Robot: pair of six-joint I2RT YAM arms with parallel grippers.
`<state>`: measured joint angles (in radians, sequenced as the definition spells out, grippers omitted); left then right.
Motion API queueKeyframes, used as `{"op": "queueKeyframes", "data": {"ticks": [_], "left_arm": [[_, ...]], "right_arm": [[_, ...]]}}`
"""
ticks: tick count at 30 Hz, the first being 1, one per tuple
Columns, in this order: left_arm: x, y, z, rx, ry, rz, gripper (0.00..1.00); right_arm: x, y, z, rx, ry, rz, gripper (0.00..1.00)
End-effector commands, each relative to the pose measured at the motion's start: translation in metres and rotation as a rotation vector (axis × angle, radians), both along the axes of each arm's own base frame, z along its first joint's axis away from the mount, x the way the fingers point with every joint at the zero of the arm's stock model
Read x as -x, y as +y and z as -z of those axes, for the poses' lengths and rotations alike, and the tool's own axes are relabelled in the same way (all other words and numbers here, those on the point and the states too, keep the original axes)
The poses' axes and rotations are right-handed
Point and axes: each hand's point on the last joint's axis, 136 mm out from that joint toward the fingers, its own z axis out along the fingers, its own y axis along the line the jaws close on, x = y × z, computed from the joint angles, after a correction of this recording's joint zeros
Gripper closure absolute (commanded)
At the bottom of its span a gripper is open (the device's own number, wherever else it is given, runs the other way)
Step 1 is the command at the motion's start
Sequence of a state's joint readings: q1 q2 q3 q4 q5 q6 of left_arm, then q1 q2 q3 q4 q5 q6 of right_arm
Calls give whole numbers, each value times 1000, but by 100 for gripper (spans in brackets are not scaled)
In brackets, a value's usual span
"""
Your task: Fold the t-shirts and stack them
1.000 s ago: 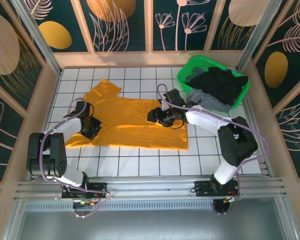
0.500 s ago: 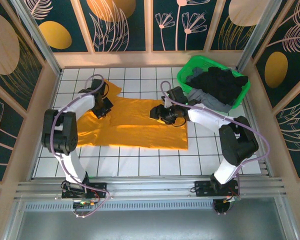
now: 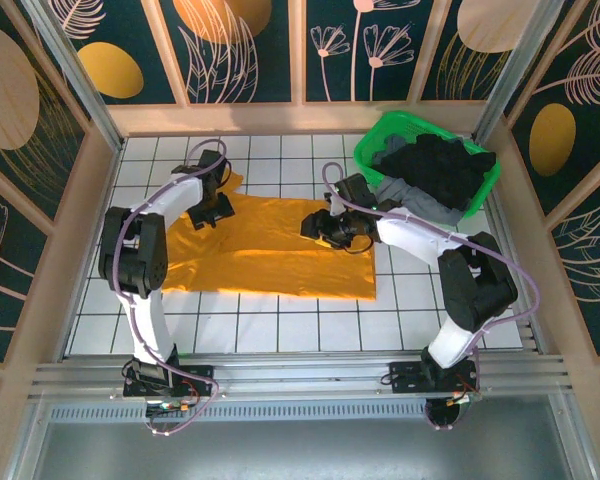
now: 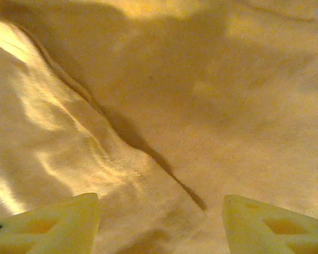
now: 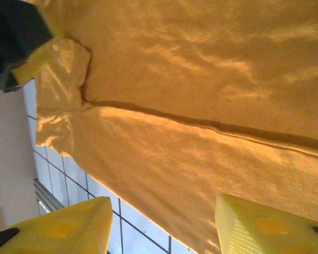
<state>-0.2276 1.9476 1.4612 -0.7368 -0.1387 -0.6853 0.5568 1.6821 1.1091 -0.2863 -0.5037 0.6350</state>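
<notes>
On the tabletop (image 3: 280,330): one mustard-orange t-shirt (image 3: 270,255) is lying spread flat, starting just beside the green basket (image 3: 365,152) and reaching well away from it toward the left arm's side.
Long axis: the shirt is running lengthwise toward and away from the basket.
Left pincer (image 3: 212,208): it is hovering over the shirt's end farthest from the basket, at the sleeve. Its fingers (image 4: 53,222) are standing wide apart, with a raised fold of cloth running up between them and nothing gripped.
Right pincer (image 3: 318,228): it is hovering over the shirt's end nearest the basket. Its fingers (image 5: 63,227) are standing wide apart above the cloth, gripping nothing.
Key relation: the cloth is lying directly beneath both pincers. Each arm is sitting nearer one end of the long axis, so a paired pinch at both ends is looking like the likely next move.
Inside the basket: a black t-shirt (image 3: 445,165) and a grey t-shirt (image 3: 420,207) are lying heaped together. The number of garments in the heap cannot be told.
Count: one orange shirt, one basket, two pincers.
</notes>
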Motion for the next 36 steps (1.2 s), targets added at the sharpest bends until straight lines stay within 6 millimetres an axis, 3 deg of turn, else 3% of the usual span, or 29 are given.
{"op": "queueKeyframes", "data": {"ticks": [1,7,12,14,17,20,26,28,30,33,36], "left_arm": [[12,19,-43,-37,-94,-55,44],[57,72,-2,100,-44,-253,65],[80,103,40,153,18,-406,70],[101,114,57,159,57,-482,72],[131,132,63,118,68,-573,72],[161,151,63,66,78,-642,73],[200,181,56,3,76,-762,75],[201,186,50,-6,56,-784,75],[189,188,40,2,18,-780,70],[151,193,8,33,-96,-734,64],[87,182,-33,24,-207,-573,59]], "right_arm": [[5,-29,18,80,15,75,46],[23,-64,61,203,73,139,50],[36,-80,95,318,143,133,53],[46,-86,106,374,171,112,53],[63,-92,117,424,218,77,53],[92,-88,124,473,262,4,53],[142,-80,121,501,326,-91,52],[146,-74,114,484,310,-110,52],[137,-64,101,451,257,-117,50],[104,-50,67,399,114,-83,49],[61,-40,29,331,-35,-20,47]]}}
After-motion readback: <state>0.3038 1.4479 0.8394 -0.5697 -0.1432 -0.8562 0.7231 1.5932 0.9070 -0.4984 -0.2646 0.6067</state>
